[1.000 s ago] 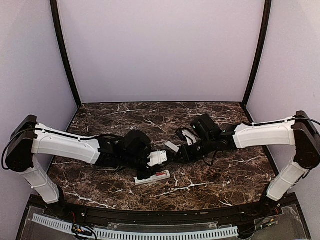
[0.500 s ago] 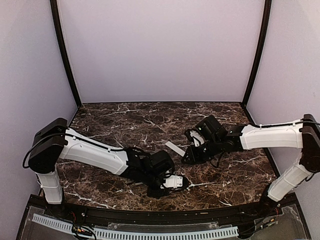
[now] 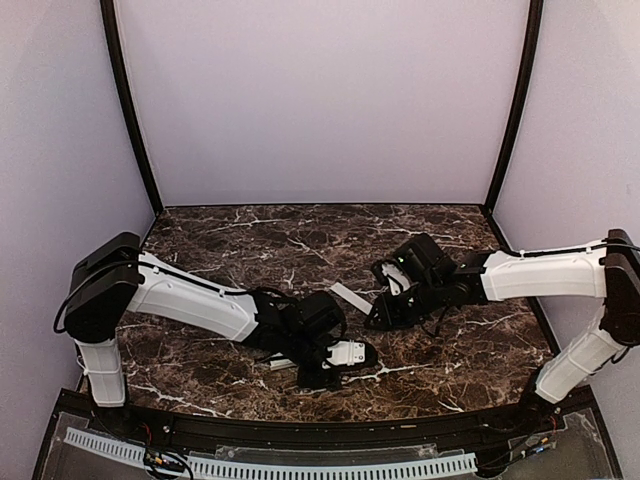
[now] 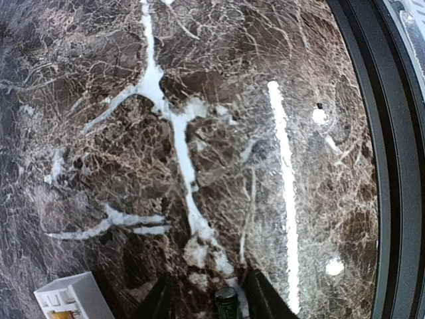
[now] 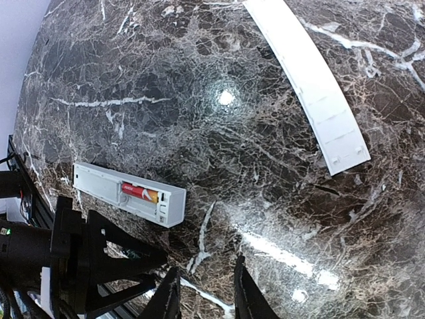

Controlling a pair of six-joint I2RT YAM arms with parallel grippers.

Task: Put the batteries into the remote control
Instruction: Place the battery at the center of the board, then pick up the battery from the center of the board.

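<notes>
The left gripper (image 4: 211,296) is standing released, fingers (image 4: 260,297) either side of the green battery (image 4: 227,304). The right gripper (image 5: 206,282) is hanging slack and empty. The remote (image 5: 99,181), holding the red battery (image 5: 138,193), is lying on the veined brown marble table (image 3: 250,240); lilac walls (image 3: 320,100) are enclosing it.

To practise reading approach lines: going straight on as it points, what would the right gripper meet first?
The right gripper would probably meet bare marble table, between the remote control and cover plate; depth unclear.

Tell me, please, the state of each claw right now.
Left claw: open, dark battery in the gap.
Right claw: open, empty.
</notes>
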